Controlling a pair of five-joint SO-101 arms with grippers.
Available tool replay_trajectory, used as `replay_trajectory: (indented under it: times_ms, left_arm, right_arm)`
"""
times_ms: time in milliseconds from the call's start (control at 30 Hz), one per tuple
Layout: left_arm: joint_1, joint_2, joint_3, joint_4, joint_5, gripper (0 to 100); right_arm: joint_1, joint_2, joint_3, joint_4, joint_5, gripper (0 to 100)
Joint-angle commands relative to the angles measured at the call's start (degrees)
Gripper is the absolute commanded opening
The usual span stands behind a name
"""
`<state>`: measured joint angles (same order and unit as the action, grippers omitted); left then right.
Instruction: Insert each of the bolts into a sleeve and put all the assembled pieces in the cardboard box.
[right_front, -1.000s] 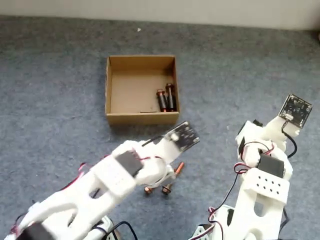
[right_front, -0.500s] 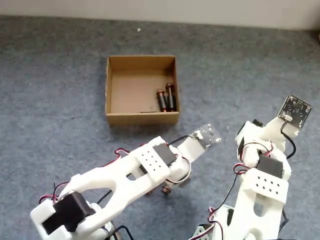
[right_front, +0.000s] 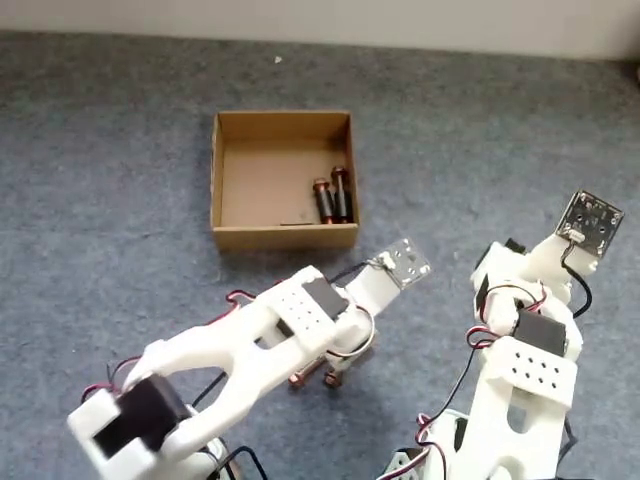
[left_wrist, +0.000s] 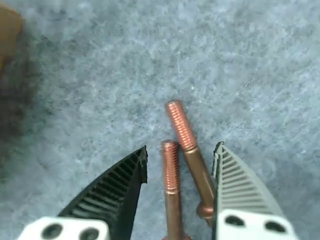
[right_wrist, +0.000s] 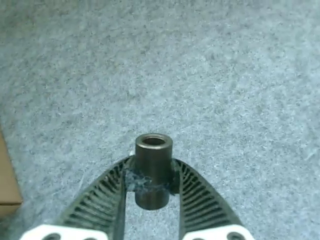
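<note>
Two copper bolts lie side by side on the grey carpet, one nearer the wrist and the other reaching farther out. My left gripper is open and straddles both, its fingers apart from them. From above, the left arm covers most of the bolts, leaving their heads showing. A dark sleeve stands upright with my right gripper shut on it, its bore facing up. The cardboard box holds two assembled pieces at its right side.
The right arm stands at the right, a short way from the left arm. The box's near wall is just beyond the left arm's wrist. A box corner and a box edge show in the wrist views.
The left arm has swung right and lowered over the bolts, then eased slightly back. Both bolts are now partly hidden under it. The right arm has not moved.
</note>
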<state>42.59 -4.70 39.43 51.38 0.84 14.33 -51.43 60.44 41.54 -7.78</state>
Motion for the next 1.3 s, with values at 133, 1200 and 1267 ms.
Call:
replay_trajectory:
  times_ms: [133, 1200, 1267]
  left_arm:
    - [-2.6, 11.8, -12.0, 3.3, 2.3, 23]
    - [-30.4, -24.4, 3.8, 8.3, -24.0, 23]
    - [-28.1, -24.1, 4.5, 8.4, -22.2, 23]
  right_arm:
    - [0.7, -1.3, -0.6, -1.5, -0.2, 0.5]
    - [0.4, -1.3, -0.6, -1.4, -0.2, 0.6]
    - [0.4, -1.3, -0.6, -1.4, -0.2, 0.6]
